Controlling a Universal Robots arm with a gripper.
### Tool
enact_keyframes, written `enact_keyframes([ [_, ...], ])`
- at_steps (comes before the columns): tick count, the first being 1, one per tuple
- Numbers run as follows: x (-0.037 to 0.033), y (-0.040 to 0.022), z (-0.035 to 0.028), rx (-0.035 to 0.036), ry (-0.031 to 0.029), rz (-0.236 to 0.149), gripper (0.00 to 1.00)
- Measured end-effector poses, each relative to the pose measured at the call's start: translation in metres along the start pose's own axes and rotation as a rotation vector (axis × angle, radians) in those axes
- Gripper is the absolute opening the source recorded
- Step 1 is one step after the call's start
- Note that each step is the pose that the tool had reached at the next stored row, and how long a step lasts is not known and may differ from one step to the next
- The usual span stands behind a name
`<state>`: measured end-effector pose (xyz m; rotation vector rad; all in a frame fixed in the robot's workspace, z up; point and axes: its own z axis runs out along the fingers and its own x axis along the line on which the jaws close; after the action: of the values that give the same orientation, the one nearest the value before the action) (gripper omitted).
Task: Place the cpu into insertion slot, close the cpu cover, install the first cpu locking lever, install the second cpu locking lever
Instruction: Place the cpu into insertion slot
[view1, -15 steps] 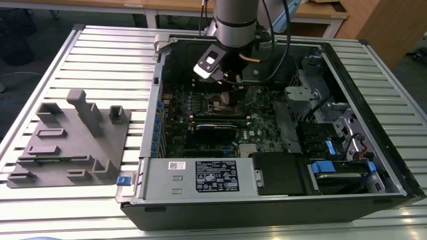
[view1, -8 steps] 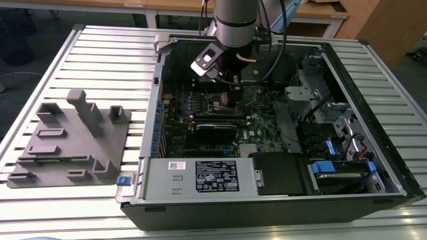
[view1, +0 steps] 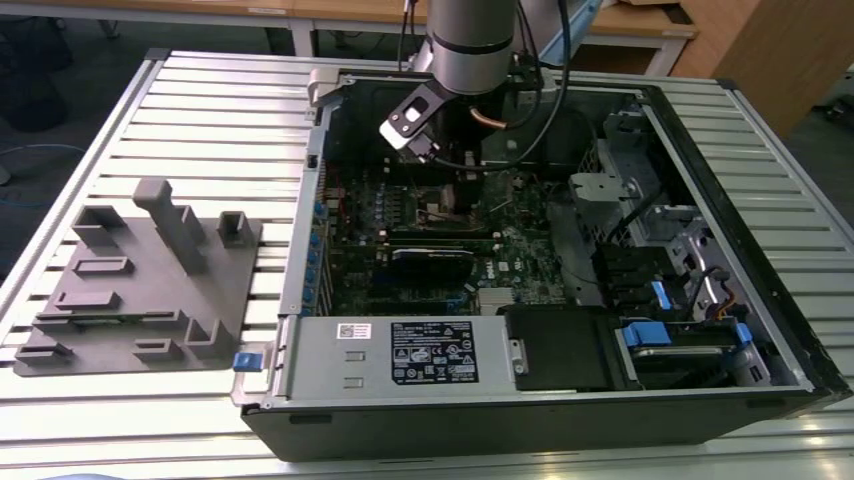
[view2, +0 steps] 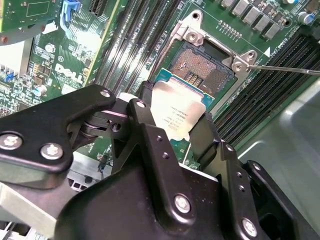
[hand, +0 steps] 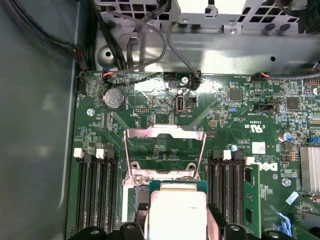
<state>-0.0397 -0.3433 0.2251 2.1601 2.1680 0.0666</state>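
My gripper (view2: 175, 114) is shut on the cpu (view2: 172, 106), a flat square chip with a silvery top and a green rim, gripped by two opposite edges. The chip hangs just above the near edge of the insertion slot (view2: 204, 70), whose brownish-gold contact field lies bare. In the first wrist view the cpu (hand: 177, 210) sits between the black fingers (hand: 216, 225), and the cpu cover (hand: 165, 133), a thin silvery frame, stands flipped up behind it. A thin locking lever (view2: 285, 69) sticks out sideways from the socket corner. In the exterior view the slot (view1: 441, 207) lies below the arm.
The arm (view1: 467, 50) reaches into an open computer case (view1: 747, 200) on a slatted table. Long black memory slots (hand: 95, 190) flank the socket, with a green module (hand: 250, 195) in one. Cables (hand: 150, 45) run along the case wall. A grey fixture block (view1: 134, 290) lies at the exterior view's left.
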Motion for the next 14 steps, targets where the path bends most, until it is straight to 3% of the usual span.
enact_keyframes([
  [2, 0.0000, -0.0001, 0.0000, -0.0001, 0.0108, 0.001, 0.54],
  [3, 0.0000, -0.0002, 0.0000, 0.0000, 0.0130, 0.002, 0.54],
  [14, 0.0039, -0.0087, -0.0002, 0.0001, 0.0168, 0.009, 0.54],
])
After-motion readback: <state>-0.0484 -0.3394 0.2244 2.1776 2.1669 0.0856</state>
